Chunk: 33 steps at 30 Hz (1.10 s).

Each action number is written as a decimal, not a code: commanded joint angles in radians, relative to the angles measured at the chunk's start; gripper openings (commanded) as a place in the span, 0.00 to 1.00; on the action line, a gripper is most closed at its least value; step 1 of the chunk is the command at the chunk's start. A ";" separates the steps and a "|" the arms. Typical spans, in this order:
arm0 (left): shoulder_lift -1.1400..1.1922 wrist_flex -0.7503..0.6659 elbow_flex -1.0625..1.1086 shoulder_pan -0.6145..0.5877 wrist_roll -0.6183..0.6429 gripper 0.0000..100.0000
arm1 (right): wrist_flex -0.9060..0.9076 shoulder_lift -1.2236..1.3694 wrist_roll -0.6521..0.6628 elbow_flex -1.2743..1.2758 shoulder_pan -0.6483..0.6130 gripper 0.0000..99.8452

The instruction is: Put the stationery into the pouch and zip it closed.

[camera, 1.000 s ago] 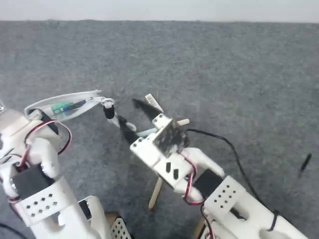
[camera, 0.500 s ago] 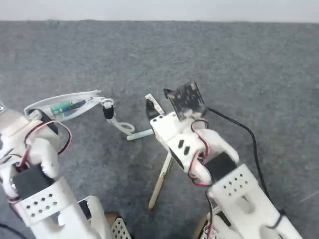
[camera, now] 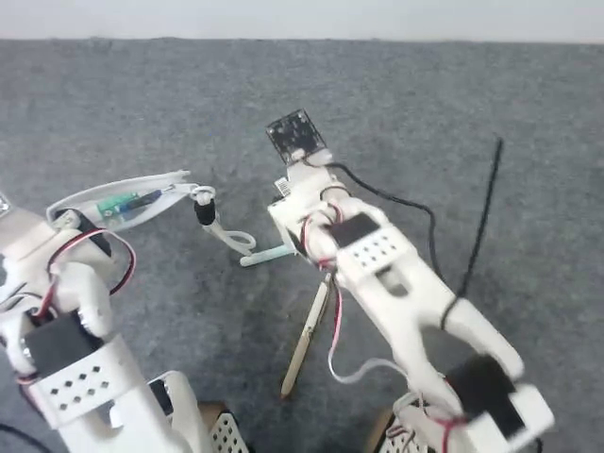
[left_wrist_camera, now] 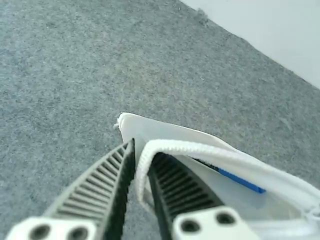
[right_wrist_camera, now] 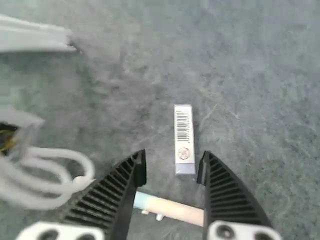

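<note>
Grey carpet covers the tabletop (camera: 472, 94), and the left jaws pinch the zipper rim of the clear pouch (camera: 123, 200). The right jaws stand half open over a small white stick (right_wrist_camera: 183, 140) with a barcode label, other print unreadable; a pale pen (right_wrist_camera: 170, 209) lies just beside.

The left arm (camera: 71, 321) is sitting near left, the left gripper (left_wrist_camera: 140, 150) clamping the pouch (left_wrist_camera: 170, 134) rim. The right arm (camera: 396, 283) is stretching far toward centre, the right gripper (right_wrist_camera: 172, 156) half open, pointing down.
</note>
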 commanded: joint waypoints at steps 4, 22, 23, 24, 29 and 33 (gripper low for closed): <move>-0.008 -0.041 -0.016 0.000 0.018 0.01 | 0.001 0.150 0.005 -0.173 0.036 0.17; -0.008 -0.040 -0.015 0.000 0.015 0.01 | 0.001 0.473 0.141 -0.356 0.058 0.16; -0.008 -0.040 -0.015 0.000 0.015 0.01 | 0.001 0.484 0.144 -0.364 0.061 0.16; -0.008 -0.040 -0.015 0.000 0.015 0.01 | 0.001 0.493 0.146 -0.368 0.068 0.16; -0.008 -0.040 -0.015 0.000 0.015 0.01 | 0.001 0.510 0.152 -0.370 0.071 0.14; -0.008 -0.040 -0.015 0.000 0.015 0.01 | -0.005 0.510 0.153 -0.370 0.073 0.04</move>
